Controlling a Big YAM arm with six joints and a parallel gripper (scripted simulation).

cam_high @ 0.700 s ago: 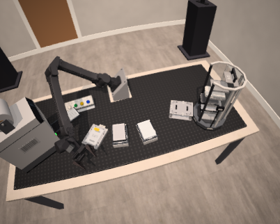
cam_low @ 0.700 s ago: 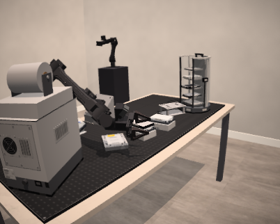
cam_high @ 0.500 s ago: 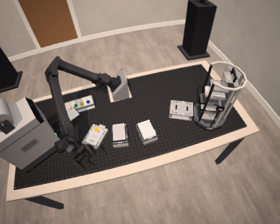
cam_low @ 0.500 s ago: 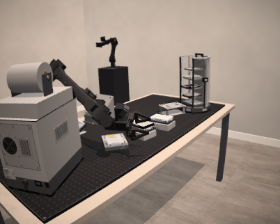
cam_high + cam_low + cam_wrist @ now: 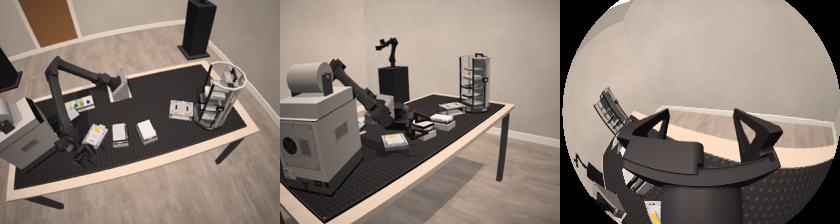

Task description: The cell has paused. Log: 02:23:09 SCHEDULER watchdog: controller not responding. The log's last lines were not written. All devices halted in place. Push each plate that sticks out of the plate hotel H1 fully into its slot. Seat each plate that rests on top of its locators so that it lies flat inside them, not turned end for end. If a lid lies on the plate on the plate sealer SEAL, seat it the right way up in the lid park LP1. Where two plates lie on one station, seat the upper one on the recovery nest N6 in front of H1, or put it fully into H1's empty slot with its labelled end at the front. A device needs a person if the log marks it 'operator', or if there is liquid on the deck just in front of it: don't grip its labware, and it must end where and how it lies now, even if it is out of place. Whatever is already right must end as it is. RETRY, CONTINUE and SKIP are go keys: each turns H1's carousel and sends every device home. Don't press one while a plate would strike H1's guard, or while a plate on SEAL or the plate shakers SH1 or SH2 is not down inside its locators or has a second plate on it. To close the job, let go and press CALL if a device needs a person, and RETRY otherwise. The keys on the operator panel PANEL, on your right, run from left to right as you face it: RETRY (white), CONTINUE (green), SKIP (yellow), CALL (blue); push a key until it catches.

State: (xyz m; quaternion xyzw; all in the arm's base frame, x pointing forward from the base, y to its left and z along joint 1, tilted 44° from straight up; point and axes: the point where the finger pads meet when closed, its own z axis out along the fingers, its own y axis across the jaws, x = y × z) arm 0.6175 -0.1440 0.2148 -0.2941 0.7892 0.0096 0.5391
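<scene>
My gripper (image 5: 83, 159) is open and empty. It hangs low over the deck near the table's front edge, just front-left of a station holding a plate with a yellow label (image 5: 95, 135). That plate lies turned askew to its neighbours. In the wrist view the two fingers stand wide apart with nothing between them, and the yellow label (image 5: 653, 216) shows at the lower left. Two more stations with plates (image 5: 120, 135) (image 5: 146, 132) stand to the right. The plate hotel H1 (image 5: 219, 95) stands at the far right, with the nest N6 (image 5: 181, 109) to the left of it.
The operator panel (image 5: 79, 104) with its coloured keys lies behind the stations. A large grey device with a roll (image 5: 21, 137) fills the left end of the table. A grey wedge-shaped block (image 5: 120, 86) stands at the back. The arm's long links reach over the panel.
</scene>
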